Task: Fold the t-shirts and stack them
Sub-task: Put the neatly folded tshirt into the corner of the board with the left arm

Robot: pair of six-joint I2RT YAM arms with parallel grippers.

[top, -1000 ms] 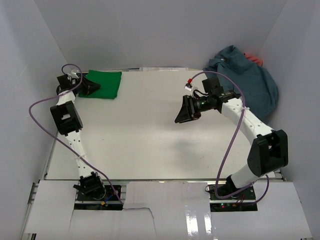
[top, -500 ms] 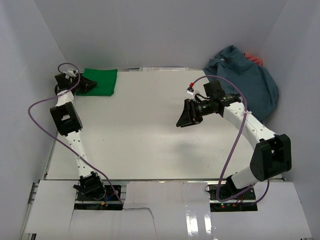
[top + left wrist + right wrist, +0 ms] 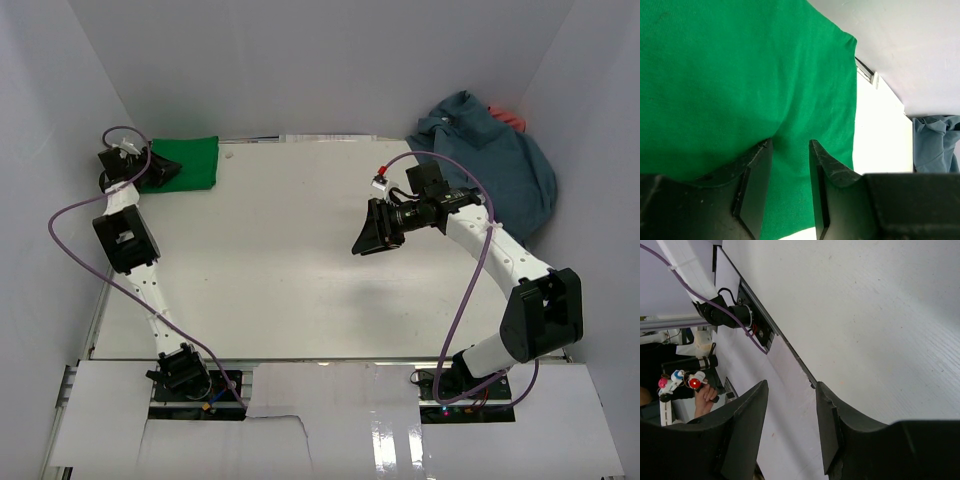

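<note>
top: overhead, whole table (image 3: 300, 280) | left wrist: close on green t-shirt (image 3: 740, 65), shared with top | right wrist: faces near edge

The flat t-shirt (image 3: 190, 163) is plain bright green. The heaped t-shirt (image 3: 500, 165) is plain blue-grey. A coral red bit (image 3: 512, 120) behind it may be cloth too. The bench (image 3: 280, 260) is white.

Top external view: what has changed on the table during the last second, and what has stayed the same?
The left gripper and the green t-shirt under it slid left along the far edge. The right gripper hardly moved; the blue-grey t-shirt stayed heaped.
</note>
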